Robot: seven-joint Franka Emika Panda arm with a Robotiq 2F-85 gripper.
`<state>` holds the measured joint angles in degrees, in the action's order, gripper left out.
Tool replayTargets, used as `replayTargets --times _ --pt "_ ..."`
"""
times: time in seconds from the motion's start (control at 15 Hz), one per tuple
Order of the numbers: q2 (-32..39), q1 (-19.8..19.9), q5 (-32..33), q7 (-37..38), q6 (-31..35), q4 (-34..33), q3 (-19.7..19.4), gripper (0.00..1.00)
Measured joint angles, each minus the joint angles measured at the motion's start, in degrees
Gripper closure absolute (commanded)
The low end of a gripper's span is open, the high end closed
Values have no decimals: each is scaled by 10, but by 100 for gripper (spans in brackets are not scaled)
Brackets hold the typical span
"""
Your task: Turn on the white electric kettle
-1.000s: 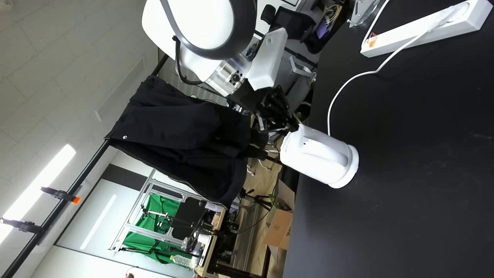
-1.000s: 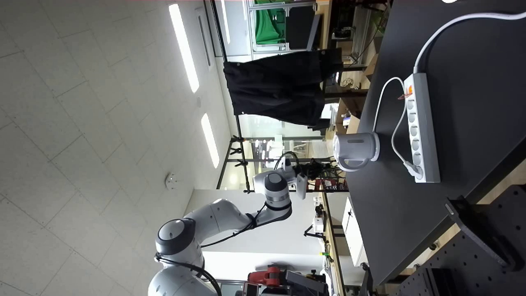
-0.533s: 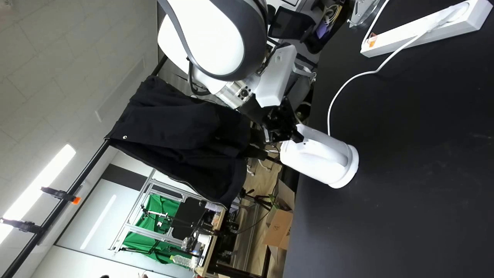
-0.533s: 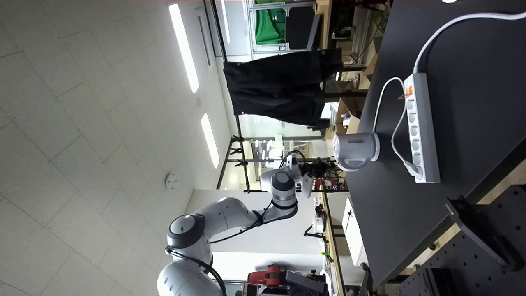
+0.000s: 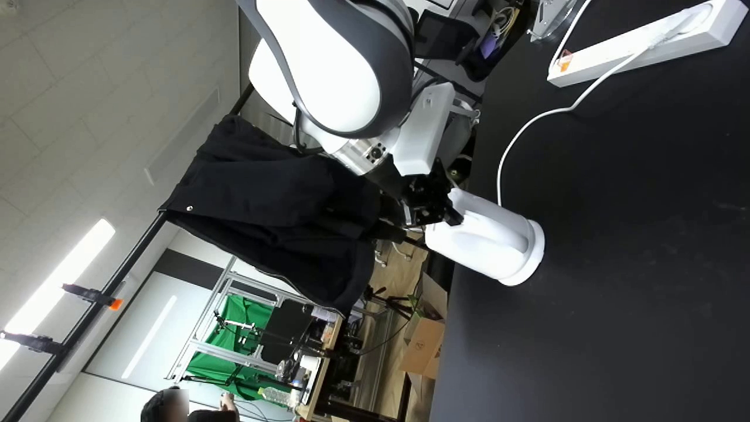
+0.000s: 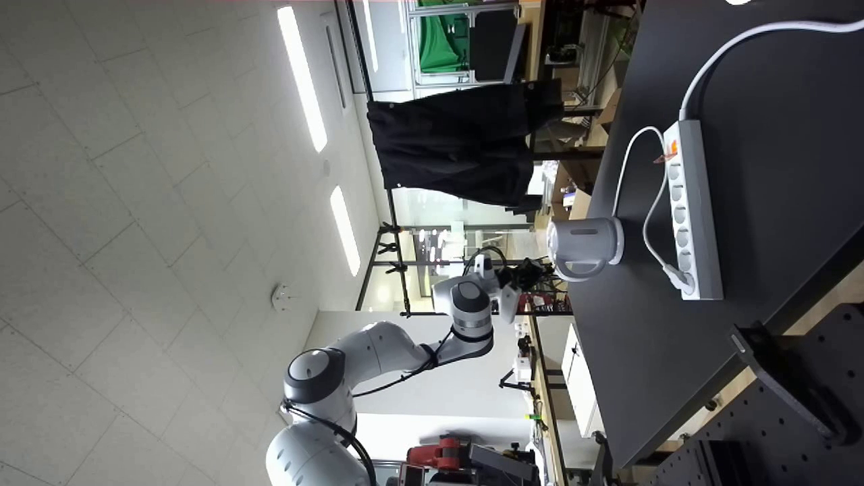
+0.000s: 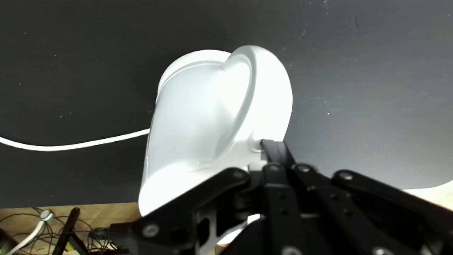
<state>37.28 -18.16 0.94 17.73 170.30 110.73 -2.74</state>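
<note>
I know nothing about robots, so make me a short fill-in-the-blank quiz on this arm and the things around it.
The black jointed end effector appears at the upper end of the curved ____ of the rounded white plastic kettle.
The thin flexible cord leaving the kettle is coloured ____.
The bright patch at one end of the long white bar-shaped power strip is coloured ____.
The large cloth hanging from the thin black pole is coloured ____.
Missing words: handle; white; orange; black.
</note>
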Motion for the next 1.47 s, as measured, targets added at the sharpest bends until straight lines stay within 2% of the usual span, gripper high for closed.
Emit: replayTargets --times 1.0,1.33,1.4,1.47 --pt "14 7 -32 -2 -4 -20 4 100" --pt "9 1 -32 -1 -1 -38 -18 100" --pt "4 0 -32 -1 0 -41 -23 75" --pt "-2 0 -32 -1 0 -42 -27 72"
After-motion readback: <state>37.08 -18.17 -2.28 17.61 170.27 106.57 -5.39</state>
